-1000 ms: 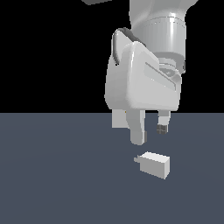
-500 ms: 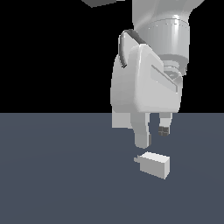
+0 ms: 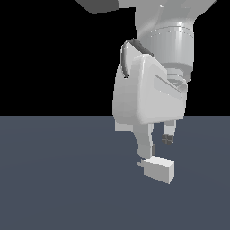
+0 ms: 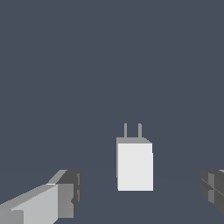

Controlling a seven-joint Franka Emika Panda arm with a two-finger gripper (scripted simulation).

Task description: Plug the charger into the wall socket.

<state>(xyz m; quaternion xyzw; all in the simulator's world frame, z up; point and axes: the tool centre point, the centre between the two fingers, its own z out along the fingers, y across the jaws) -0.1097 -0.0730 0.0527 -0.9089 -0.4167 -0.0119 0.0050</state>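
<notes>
One charger (image 4: 134,165), two prongs (image 4: 132,130), two fingers (image 4: 65,194), apparently no socket visible

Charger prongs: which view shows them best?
The wrist view. The charger lies unobstructed between the open gripper's fingers, both prongs visible. In the exterior view the near finger covers the charger's pronged end.

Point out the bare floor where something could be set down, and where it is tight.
Bare surface lies open toward the exterior view's left of the charger. In the wrist view, all beyond the prongs is bare too. It is tight only around the charger, between the open fingers.
</notes>
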